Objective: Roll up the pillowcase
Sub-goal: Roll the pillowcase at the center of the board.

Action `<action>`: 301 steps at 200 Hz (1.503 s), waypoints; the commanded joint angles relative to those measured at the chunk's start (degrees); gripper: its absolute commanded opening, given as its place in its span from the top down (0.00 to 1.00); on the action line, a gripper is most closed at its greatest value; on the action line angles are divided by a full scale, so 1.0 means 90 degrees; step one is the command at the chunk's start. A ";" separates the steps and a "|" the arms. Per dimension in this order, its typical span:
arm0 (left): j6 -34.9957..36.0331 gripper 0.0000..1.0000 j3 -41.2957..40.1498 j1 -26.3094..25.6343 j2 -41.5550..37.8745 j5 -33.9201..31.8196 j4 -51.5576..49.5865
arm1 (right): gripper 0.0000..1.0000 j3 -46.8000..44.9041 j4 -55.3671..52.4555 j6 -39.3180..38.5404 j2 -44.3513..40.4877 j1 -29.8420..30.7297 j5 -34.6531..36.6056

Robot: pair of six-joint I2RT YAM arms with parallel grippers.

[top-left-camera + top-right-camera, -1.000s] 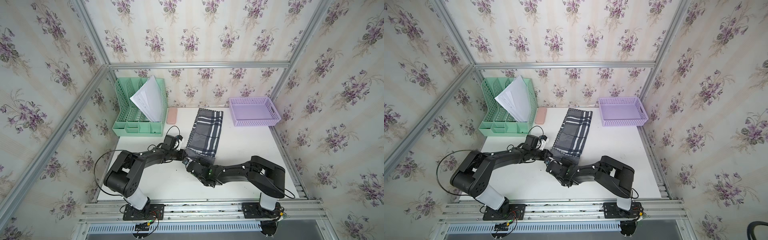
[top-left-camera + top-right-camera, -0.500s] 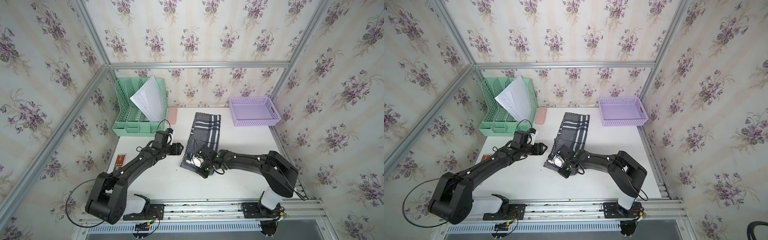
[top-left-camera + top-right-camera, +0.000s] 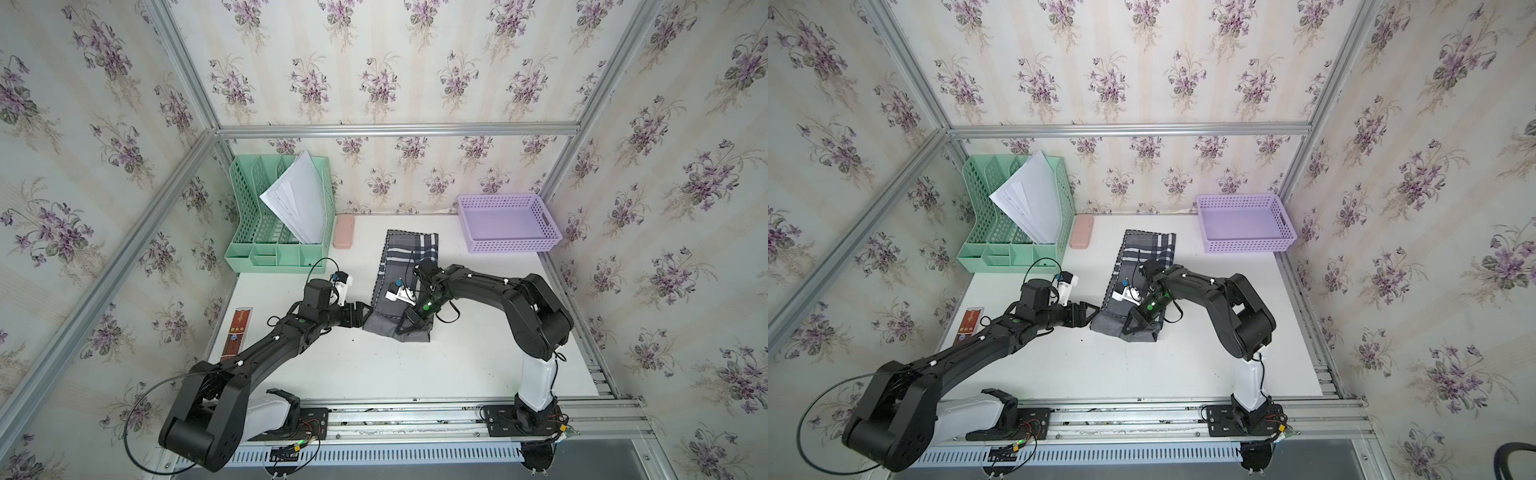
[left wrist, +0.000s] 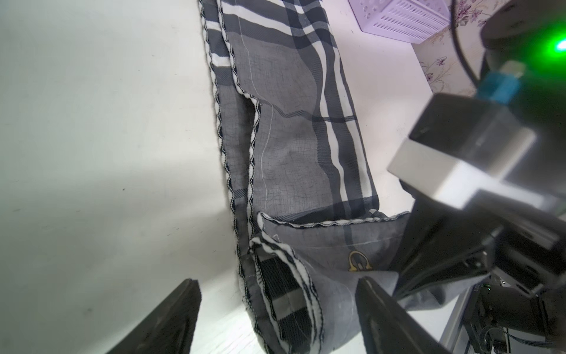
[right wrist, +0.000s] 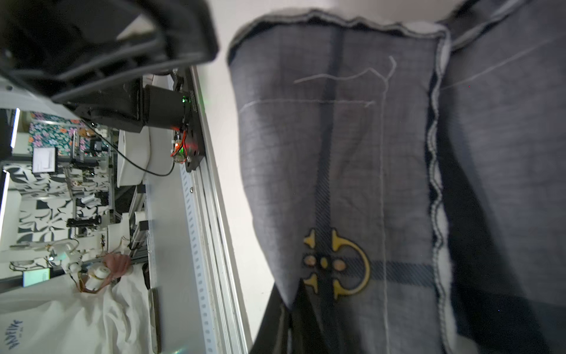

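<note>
- Two grippers crowd the near end of the pillowcase (image 3: pixel 399 253). It is a folded strip running from the centre of the bench (image 3: pixel 374 365) toward 12 o'clock, with its 6 o'clock end turned over once.
- Right gripper (image 3: pixel 402 328) is closed and seems to pinch that loose turn. If it lets go, the turn could spring flat.
- Left gripper (image 3: pixel 362 313) sits with jaws apart at the turn's 9 o'clock edge. Closing there could catch only one scalloped layer and skew the roll, or knock the right gripper.
- Rolling room toward 12 o'clock looks free between the pink case (image 3: pixel 344 232) and the purple basket (image 3: pixel 509 224). Bare bench lies at 6 and 3 o'clock.
</note>
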 commanded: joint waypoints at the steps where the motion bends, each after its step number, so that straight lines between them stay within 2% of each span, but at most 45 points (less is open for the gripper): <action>1: 0.0039 0.15 0.0050 -0.0008 0.0327 0.0315 0.0846 | 1.00 0.0146 -0.0206 -0.0037 0.0247 -0.0223 -0.0171; 54: 0.0076 0.15 0.0109 -0.0092 0.1538 0.0584 0.1670 | 1.00 0.0465 -0.0011 0.0064 0.0858 -0.0410 0.0042; 100: 0.0127 0.26 0.0312 -0.0189 0.2212 0.0426 0.1838 | 1.00 0.0711 -0.0097 -0.0013 0.1125 -0.0473 0.0049; 114: 0.0139 0.32 0.0379 -0.0199 0.2342 0.0411 0.1864 | 1.00 0.0716 -0.0067 0.0009 0.1074 -0.0488 0.0053; 130: 0.0132 0.44 0.0464 -0.0191 0.2476 0.0396 0.1893 | 1.00 0.0757 -0.0076 0.0023 0.1115 -0.0488 0.0063; 149: 0.0162 0.66 0.0653 -0.0195 0.2668 0.0409 0.1737 | 0.99 0.0759 -0.0039 0.0081 0.1195 -0.0488 0.0102; 155: 0.0154 0.72 0.0720 -0.0196 0.2722 0.0405 0.1656 | 0.97 0.0742 0.0003 0.0122 0.1200 -0.0733 0.0152; 191: 0.0157 0.93 0.1207 -0.0191 0.2998 0.0147 0.0672 | 0.83 0.0557 0.0413 0.0480 0.0985 -0.0873 0.0592; 201: 0.0142 0.96 0.1286 -0.0191 0.3005 0.0151 0.0488 | 0.79 0.0515 0.0511 0.0578 0.0911 -0.0913 0.0750; 216: 0.0075 0.99 0.1372 -0.0195 0.2924 0.0091 0.0256 | 0.81 0.0489 0.0550 0.0598 0.0817 -0.0962 0.0771; 226: 0.0047 0.99 0.1409 -0.0191 0.2849 0.0085 0.0175 | 0.88 0.0461 0.0595 0.0596 0.0758 -0.0997 0.0701; 236: 0.0020 0.96 0.1477 -0.0179 0.2768 0.0016 0.0024 | 1.00 0.0451 0.0632 0.0607 0.0740 -0.1026 0.0604; 258: -0.0023 0.92 0.1542 -0.0176 0.2488 -0.0097 -0.0190 | 1.00 0.0462 0.0486 0.0489 0.0751 -0.1034 0.0372; 262: -0.0036 0.86 0.1542 -0.0172 0.2443 -0.0125 -0.0217 | 1.00 0.0465 0.0472 0.0472 0.0758 -0.1019 0.0355; 269: -0.0034 0.67 0.1575 -0.0150 0.2359 -0.0173 -0.0313 | 1.00 0.0438 0.0467 0.0510 0.0751 -0.1016 0.0347; 273: -0.0046 0.59 0.1594 -0.0131 0.2312 -0.0188 -0.0388 | 1.00 0.0415 0.0479 0.0545 0.0751 -0.1004 0.0341; 286: -0.0051 0.37 0.1592 -0.0098 0.2132 -0.0213 -0.0510 | 1.00 0.0312 0.0439 0.0551 0.0723 -0.0923 0.0325; 290: -0.0067 0.31 0.1570 -0.0089 0.2056 -0.0234 -0.0529 | 1.00 0.0278 0.0432 0.0561 0.0705 -0.0887 0.0356; 301: -0.0101 0.24 0.1481 -0.0055 0.1842 -0.0286 -0.0541 | 1.00 0.0154 0.0412 0.0603 0.0650 -0.0748 0.0327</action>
